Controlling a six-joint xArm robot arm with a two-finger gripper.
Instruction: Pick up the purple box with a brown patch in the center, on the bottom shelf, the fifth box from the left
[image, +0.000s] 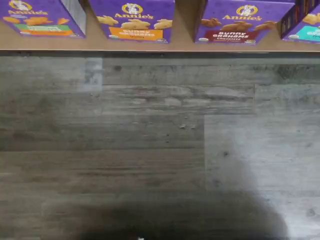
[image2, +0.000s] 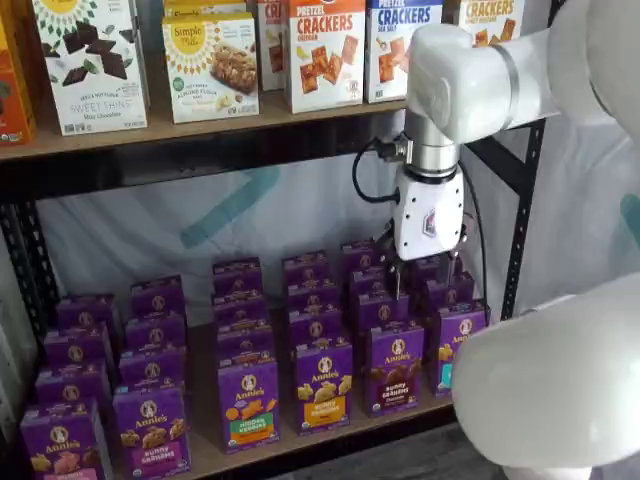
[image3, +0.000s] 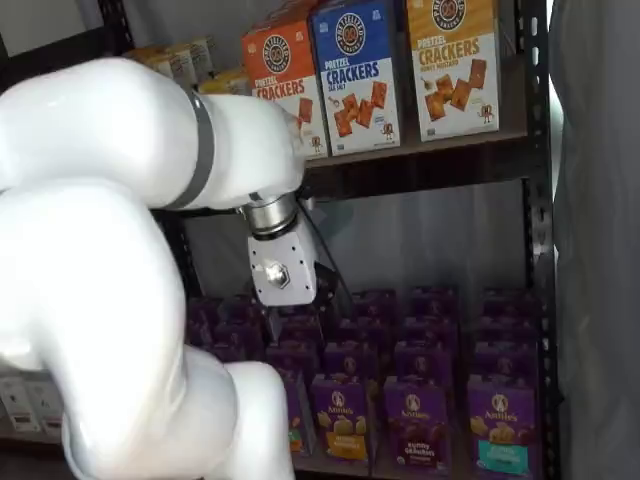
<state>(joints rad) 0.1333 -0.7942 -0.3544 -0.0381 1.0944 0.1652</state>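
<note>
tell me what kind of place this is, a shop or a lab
Probably a mock shop set up for robot tests: a black metal rack stocked with purple snack boxes and cracker boxes, a plain sheet behind, and a robot arm in front.

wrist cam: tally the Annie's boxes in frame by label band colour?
green-band box: 1
orange-band box: 1
chocolate Bunny Grahams box, dark red band: 1
teal-band box, partly cut off: 1
Total: 4
</note>
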